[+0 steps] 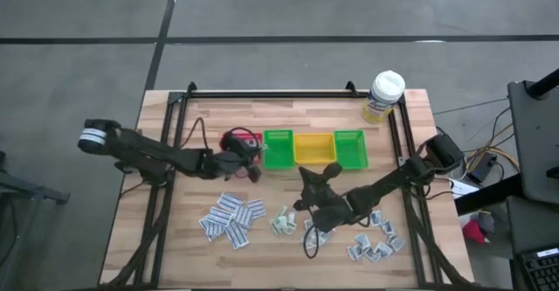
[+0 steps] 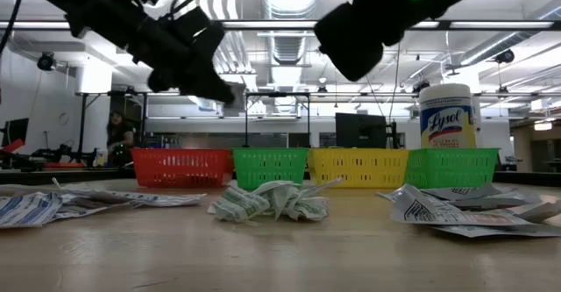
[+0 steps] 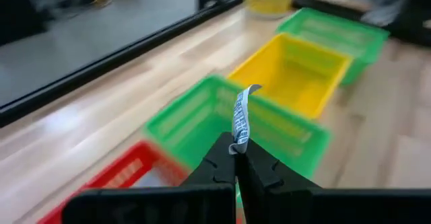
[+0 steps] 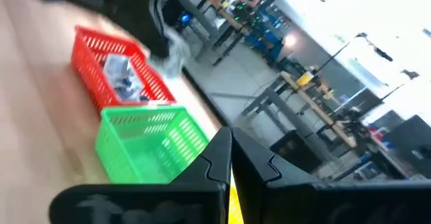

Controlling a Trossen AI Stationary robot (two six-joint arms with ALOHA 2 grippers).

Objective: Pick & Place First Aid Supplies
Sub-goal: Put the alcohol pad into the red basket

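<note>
Above the gap between the red bin and the nearer green bin, the left pincer is pinching a small strip packet by its lower end, so that the paper is standing up between the closed tips; holding it by one end is probably keeping the rest free to drop cleanly once it is over a bin. The red bin is already carrying a few packets, which suggests sorting by kind. On the table the remaining supplies are lying in four loose heaps: a blue-printed pile on the left, a green-printed clump in the middle, another heap just right of it and a scattered group on the right. The right pincer is hanging shut and empty above the middle of the table, near the yellow bin; its arm is crossing over the right heap and could be crowding the left arm. A bottle is standing behind the far green bin, out of the way.
</note>
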